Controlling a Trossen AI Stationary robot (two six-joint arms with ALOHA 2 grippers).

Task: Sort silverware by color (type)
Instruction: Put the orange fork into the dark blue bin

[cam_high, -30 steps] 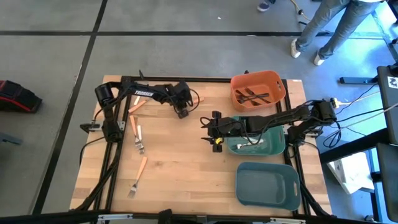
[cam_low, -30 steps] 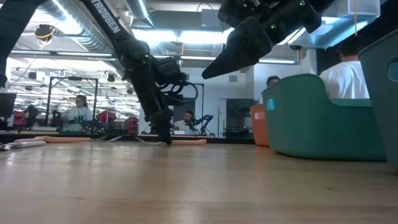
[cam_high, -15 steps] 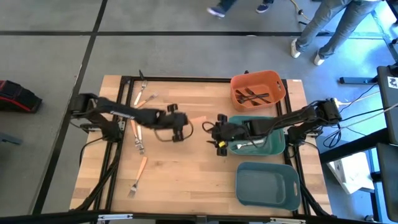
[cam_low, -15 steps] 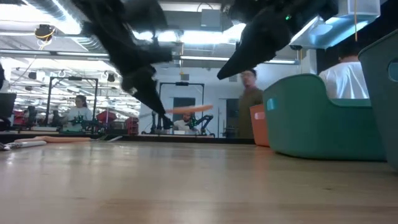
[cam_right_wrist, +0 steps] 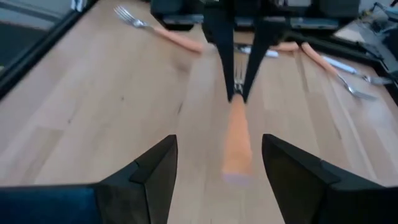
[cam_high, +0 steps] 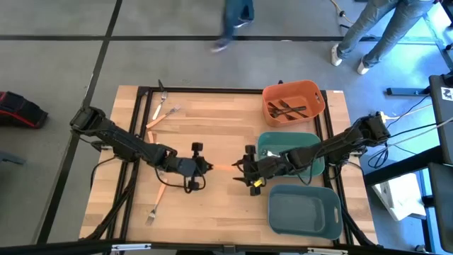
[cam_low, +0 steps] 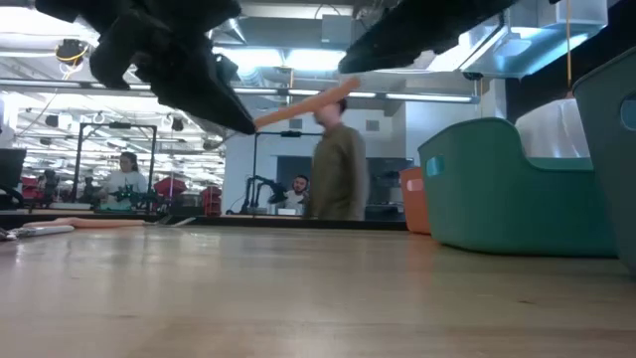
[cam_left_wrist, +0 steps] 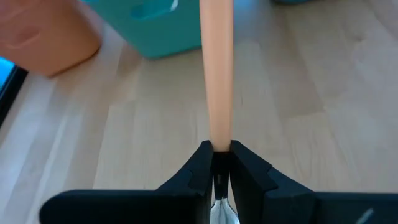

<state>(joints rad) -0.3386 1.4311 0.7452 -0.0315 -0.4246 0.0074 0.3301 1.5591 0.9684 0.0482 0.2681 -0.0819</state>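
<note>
moved: left gripper (cam_high: pixel 205 167) now nearer the front middle of the table (cam_high: pixel 212 205) than half a second ago, right gripper (cam_high: pixel 244 168) drawn forward to face it, a walker behind the table shifted leftward
held fork: orange-handled fork (cam_high: pixel 221 168) lifted off the wood, handle pointing at the right gripper, head end pinched between the left fingers (cam_left_wrist: pixel 199 165)
left gripper: clamped on the orange-handled fork, high above the boards in the low view
right gripper: fingers (cam_right_wrist: pixel 152 171) spread wide, handle tip lying between them without clear contact
loose forks: one orange-handled fork at the front left (cam_high: pixel 157 201), more near the back left edge (cam_high: pixel 160 115), partly hidden by the left arm
orange bin: orange bin (cam_high: pixel 311 91) at the back right, dark forks (cam_high: pixel 287 109) inside
teal bins: green bin (cam_high: pixel 267 139) right behind the right arm, silver cutlery inside; blue-grey bin (cam_high: pixel 304 227) at the front right corner, close to the table edge
open room: bare wood in front of both grippers and across the middle back; bins crowding the right side
beyond the edge: blurred person (cam_high: pixel 233 21) walking on the floor behind the table, legs of another (cam_high: pixel 368 35) at the far right
</note>
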